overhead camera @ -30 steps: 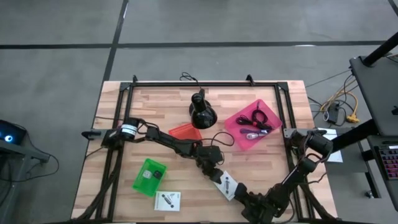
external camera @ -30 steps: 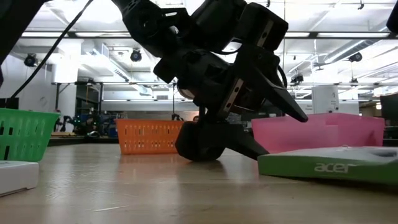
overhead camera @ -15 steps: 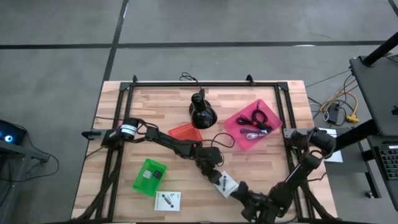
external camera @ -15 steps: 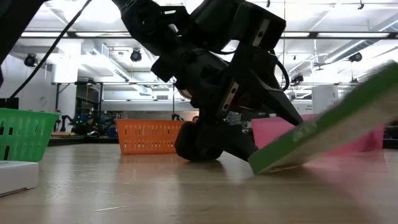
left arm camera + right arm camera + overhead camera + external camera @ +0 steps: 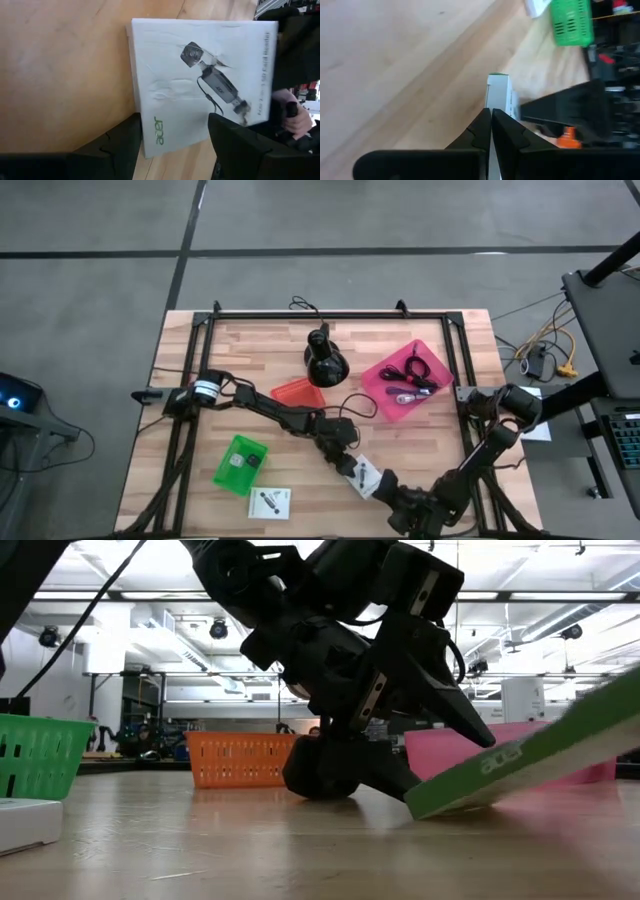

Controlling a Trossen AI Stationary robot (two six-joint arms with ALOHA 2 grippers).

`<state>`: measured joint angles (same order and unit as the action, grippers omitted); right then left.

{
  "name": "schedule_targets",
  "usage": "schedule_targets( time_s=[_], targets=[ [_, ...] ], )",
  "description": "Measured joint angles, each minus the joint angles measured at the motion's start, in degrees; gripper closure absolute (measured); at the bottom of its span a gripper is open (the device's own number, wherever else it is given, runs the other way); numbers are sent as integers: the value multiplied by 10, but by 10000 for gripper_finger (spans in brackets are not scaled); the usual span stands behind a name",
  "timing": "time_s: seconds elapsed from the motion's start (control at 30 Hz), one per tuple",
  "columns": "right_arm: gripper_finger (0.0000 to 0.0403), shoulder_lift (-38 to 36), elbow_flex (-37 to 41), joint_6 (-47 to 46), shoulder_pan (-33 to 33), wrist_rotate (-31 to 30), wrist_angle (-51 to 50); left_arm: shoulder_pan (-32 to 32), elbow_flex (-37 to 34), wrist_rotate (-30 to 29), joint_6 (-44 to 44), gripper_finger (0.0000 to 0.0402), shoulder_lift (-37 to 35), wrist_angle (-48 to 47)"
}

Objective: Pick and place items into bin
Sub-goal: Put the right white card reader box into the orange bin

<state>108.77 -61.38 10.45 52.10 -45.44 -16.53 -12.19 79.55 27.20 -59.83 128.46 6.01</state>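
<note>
High view: the left gripper (image 5: 347, 463), jaws spread, is seen just beside the white Acer box (image 5: 366, 476), whose far edge is pinched by the right gripper's (image 5: 385, 488) closed jaws and tilted off the surface (image 5: 250, 350).

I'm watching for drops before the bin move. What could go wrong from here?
The right gripper pinches only the thin edge of the white Acer box, which hangs tilted with one corner on the table; it could slip out. The open left gripper sits very close and may bump it.
</note>
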Motion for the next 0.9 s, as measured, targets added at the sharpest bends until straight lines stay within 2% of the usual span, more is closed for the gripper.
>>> schedule_targets(
  time_s=[0.2, 0.7, 0.9],
  targets=[
    [394, 2, 3, -42, 3, 99, -31, 0, 0, -1, 4, 189, 0, 5],
    [394, -2, 1, -54, 3, 193, -40, 1, 1, 0, 9, 189, 0, 14],
    [394, -3, 0, -58, 2, 196, -39, 1, 1, 2, 19, 189, 0, 13]
  ],
)
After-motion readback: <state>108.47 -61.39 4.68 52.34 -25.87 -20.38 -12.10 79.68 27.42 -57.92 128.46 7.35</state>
